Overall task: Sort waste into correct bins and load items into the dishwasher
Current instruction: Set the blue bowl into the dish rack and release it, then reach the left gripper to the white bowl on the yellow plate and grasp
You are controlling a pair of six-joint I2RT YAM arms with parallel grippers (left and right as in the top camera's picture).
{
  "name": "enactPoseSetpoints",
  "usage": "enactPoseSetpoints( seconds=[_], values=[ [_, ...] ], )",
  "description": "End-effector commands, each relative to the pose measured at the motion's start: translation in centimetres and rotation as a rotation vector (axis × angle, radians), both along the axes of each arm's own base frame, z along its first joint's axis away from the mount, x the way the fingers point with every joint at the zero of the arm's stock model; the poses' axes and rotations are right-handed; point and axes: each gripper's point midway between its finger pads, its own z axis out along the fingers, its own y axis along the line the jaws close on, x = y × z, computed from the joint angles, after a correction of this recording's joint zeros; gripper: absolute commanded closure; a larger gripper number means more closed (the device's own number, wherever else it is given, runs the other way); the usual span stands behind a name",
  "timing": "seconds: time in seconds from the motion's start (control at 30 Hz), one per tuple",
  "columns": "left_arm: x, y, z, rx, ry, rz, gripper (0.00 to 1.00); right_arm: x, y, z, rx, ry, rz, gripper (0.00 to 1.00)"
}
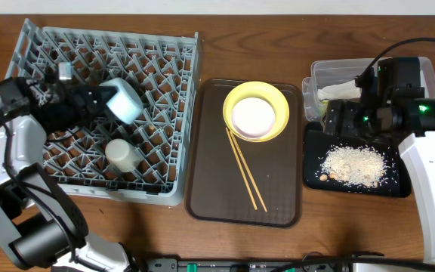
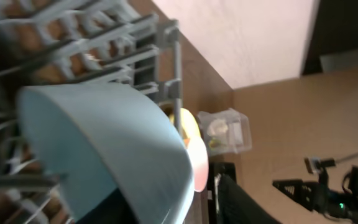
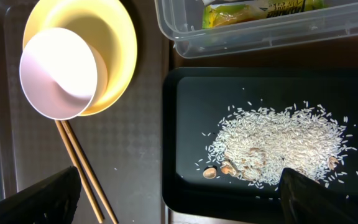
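Note:
My left gripper [image 1: 97,100] is opening at the light blue bowl [image 1: 124,100], which is tilted over the grey dish rack [image 1: 168,60]. The bowl fills the lower left-middle part of the left wrist view [image 2: 104,143]. A cream cup [image 1: 121,155] stands in the rack. The yellow plate [image 1: 278,98] holds the white bowl [image 1: 253,117], with the chopsticks [image 1: 245,168] beside them. My right gripper [image 3: 179,205] is open and empty above the left edge of the black tray [image 3: 185,124] of rice crumbs [image 3: 278,143]. The clear tub [image 3: 260,31] holds the green-yellow wrapper [image 3: 253,12] and a white napkin [image 1: 337,92].
The brown serving tray [image 1: 210,189] lies between the rack and the bins and carries the plate, white bowl and chopsticks. The tub and black tray sit close together at the right. My right arm [image 1: 429,174] runs along the table's right side.

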Motion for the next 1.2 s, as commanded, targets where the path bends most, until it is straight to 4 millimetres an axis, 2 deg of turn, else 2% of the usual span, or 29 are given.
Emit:
enactPoseSetpoints(
  seconds=[0.0, 0.27, 0.4, 0.5, 0.63, 0.77, 0.87, 0.93, 1.03, 1.17],
  values=[
    [-0.1, 2.2, -1.3, 0.061, 0.053, 0.069, 0.43, 0.2, -0.1, 0.8, 0.004, -0.024, -0.004, 0.01],
    [-0.6, 4.8, -1.5, 0.074, 0.064, 0.138, 0.21, 0.2, -0.1, 0.8, 0.004, -0.024, -0.003, 0.01],
    [-0.9, 5.9, -0.7, 0.061, 0.069, 0.182, 0.16, 0.2, -0.1, 0.8, 0.004, -0.024, -0.003, 0.01],
    [-1.0, 5.6, 0.8, 0.083, 0.038, 0.182, 0.15, 0.3, -0.1, 0.9, 0.004, -0.027, -0.003, 0.01],
    [-1.1, 4.1, 2.8, 0.178, 0.000, 0.171, 0.14, 0.4, -0.1, 0.9, 0.005, -0.034, -0.004, 0.01],
    [-1.1, 0.9, 4.7, 0.359, -0.026, 0.153, 0.10, 0.5, -0.1, 1.0, 0.005, -0.035, -0.004, 0.01],
    [-1.0, -3.8, 5.9, 0.542, -0.062, 0.107, 0.09, 0.4, -0.1, 0.9, 0.003, -0.034, -0.004, 0.01],
    [-0.9, -5.9, 5.8, 0.625, -0.052, 0.104, 0.09, 0.1, -1.2, 0.7, -0.044, -0.016, -0.041, 0.01],
    [-0.9, -9.1, 5.2, 0.722, -0.027, 0.090, 0.09, -0.3, -3.6, 0.4, -0.119, 0.010, -0.189, 0.01],
    [-0.8, -13.8, 5.8, 0.750, -0.067, 0.010, 0.08, -0.3, -4.4, 0.4, -0.121, 0.012, -0.216, 0.01]
  ],
)
